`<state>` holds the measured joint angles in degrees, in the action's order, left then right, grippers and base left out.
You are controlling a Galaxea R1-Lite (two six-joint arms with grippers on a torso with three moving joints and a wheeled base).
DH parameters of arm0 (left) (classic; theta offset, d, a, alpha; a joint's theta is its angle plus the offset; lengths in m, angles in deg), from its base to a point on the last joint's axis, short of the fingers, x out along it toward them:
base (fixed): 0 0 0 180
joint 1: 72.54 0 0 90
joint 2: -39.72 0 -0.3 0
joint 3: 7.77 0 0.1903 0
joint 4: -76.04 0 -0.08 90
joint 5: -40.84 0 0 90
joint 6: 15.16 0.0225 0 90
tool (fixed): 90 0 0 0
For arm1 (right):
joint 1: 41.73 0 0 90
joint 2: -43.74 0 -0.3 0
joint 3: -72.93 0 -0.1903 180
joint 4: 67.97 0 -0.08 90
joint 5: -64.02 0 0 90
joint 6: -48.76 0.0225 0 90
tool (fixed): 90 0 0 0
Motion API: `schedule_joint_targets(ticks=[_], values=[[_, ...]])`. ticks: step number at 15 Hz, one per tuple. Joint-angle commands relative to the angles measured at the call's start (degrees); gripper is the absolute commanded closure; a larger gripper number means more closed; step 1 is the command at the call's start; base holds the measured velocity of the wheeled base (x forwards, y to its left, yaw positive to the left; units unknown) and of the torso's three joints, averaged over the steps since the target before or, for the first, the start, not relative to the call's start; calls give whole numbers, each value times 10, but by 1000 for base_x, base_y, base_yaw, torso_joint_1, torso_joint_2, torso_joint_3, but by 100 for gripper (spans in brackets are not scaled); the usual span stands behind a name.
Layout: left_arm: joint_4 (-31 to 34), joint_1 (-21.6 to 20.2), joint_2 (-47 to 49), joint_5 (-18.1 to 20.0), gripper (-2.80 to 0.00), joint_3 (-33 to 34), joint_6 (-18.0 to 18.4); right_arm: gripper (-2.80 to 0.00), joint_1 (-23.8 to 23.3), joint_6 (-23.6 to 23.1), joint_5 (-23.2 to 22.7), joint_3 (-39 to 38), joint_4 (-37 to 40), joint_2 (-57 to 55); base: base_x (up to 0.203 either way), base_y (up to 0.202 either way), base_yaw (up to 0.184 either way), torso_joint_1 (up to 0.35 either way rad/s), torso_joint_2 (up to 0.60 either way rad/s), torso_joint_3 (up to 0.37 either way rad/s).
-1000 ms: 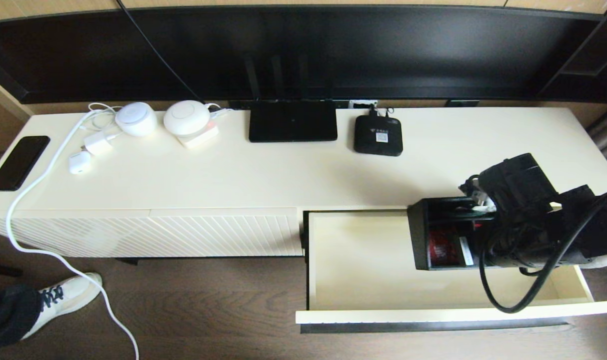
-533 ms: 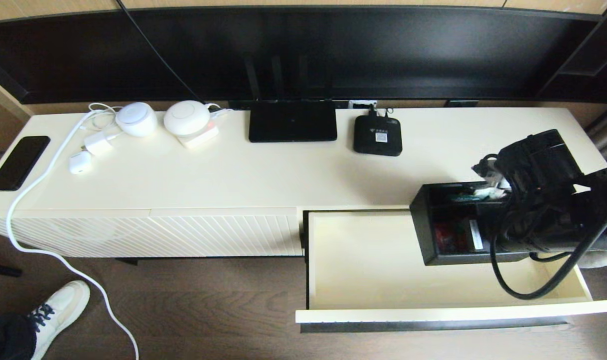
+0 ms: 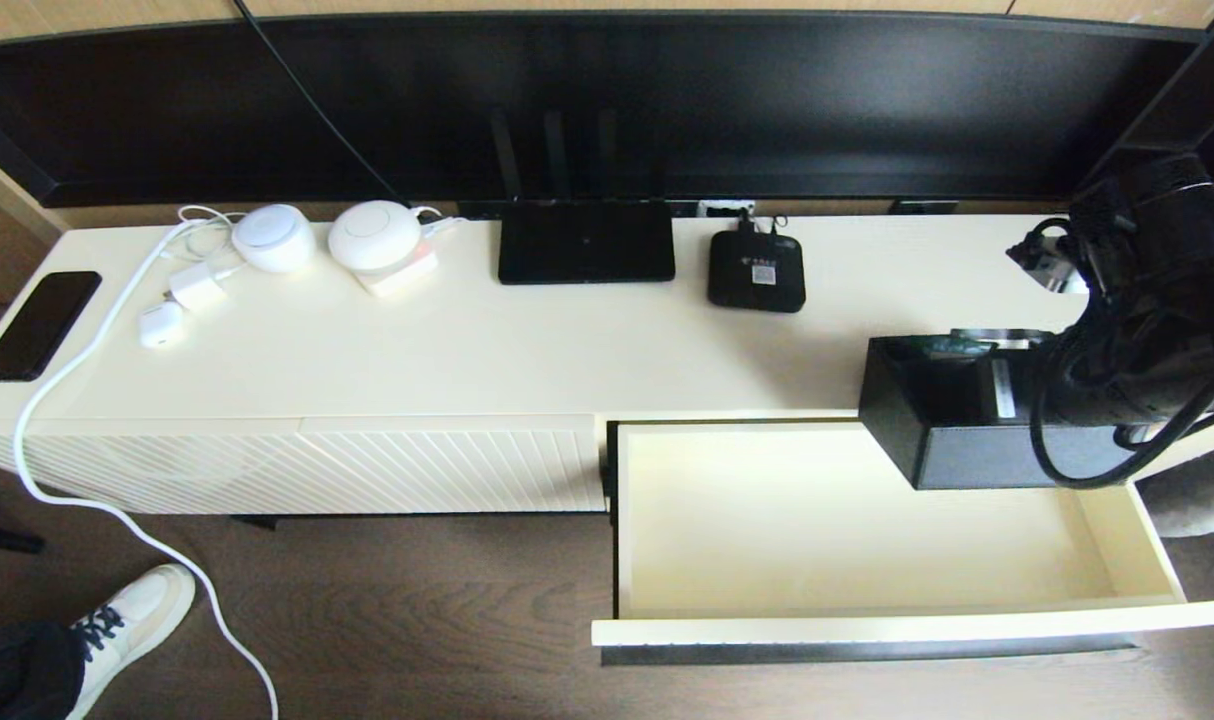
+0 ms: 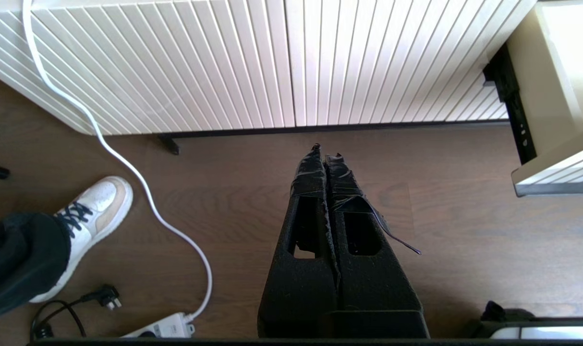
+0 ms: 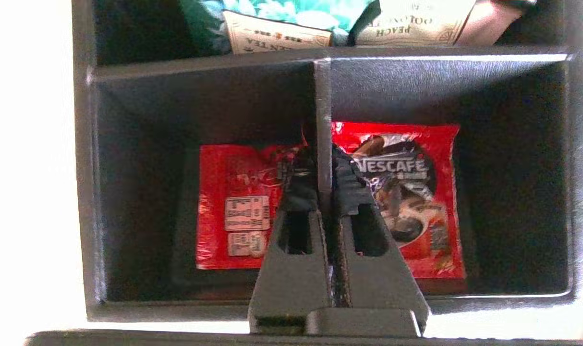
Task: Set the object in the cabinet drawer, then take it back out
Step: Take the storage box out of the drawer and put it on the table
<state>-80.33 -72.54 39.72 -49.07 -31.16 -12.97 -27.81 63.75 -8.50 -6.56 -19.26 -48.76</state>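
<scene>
While its jaws clamp the divider, the right gripper holds the organizer box above the cabinet top.

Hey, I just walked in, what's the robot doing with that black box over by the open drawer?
The right gripper is clamped on the center divider of the black organizer box, holding it above the back right corner of the open cabinet drawer, partly over the cabinet top. The drawer's visible interior is bare. Red Nescafe packets and tea bags sit in the box's compartments. The left gripper is shut and parked low over the floor, in front of the ribbed panel.
</scene>
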Motion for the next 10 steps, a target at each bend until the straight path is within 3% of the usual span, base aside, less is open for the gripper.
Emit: schedule_joint_targets(ticks=[1,10], values=[[0,0,1,0,0,0,0,0,0,2,-2,7,13,4,0,0,0,0,0,0],[0,0,1,0,0,-1,0,0,4,0,0,44,20,7,0,0,0,0,0,0]])
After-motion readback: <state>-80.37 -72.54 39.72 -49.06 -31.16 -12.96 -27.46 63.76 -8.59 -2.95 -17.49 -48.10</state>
